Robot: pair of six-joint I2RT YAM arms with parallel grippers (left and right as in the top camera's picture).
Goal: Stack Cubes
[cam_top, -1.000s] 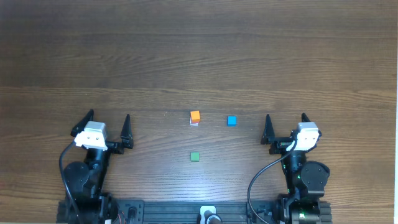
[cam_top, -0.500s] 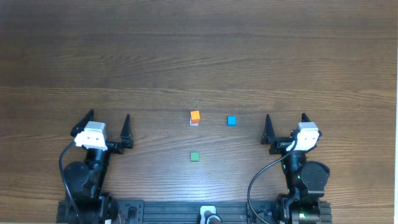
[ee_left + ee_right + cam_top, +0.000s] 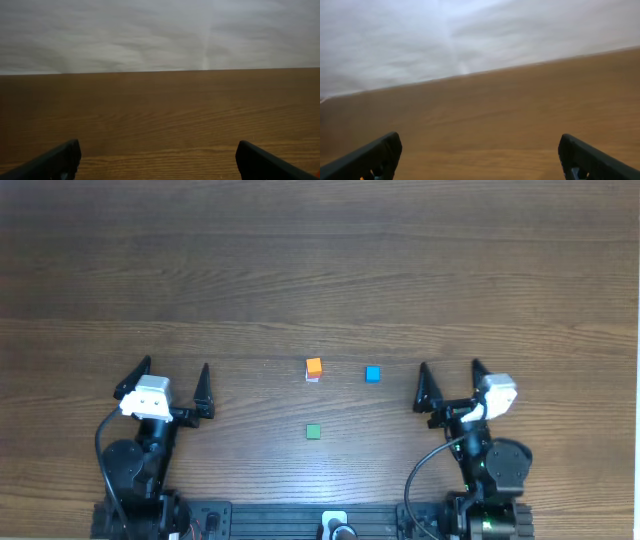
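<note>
The orange cube [image 3: 314,366] sits near the middle of the wooden table [image 3: 320,270], apparently on top of a pale cube [image 3: 312,378], of which only a sliver shows. The blue cube [image 3: 373,373] lies a little to its right, apart from it. The green cube [image 3: 313,432] lies closer to the arm bases, in line with the orange one and well apart from the other cubes. The left gripper [image 3: 172,380] hangs over bare table well to the left of the cubes, its 2 fingers spread wide and holding nothing. The right gripper [image 3: 450,377] hangs to the right of the blue cube, not touching it, fingers also spread wide and empty.
</note>
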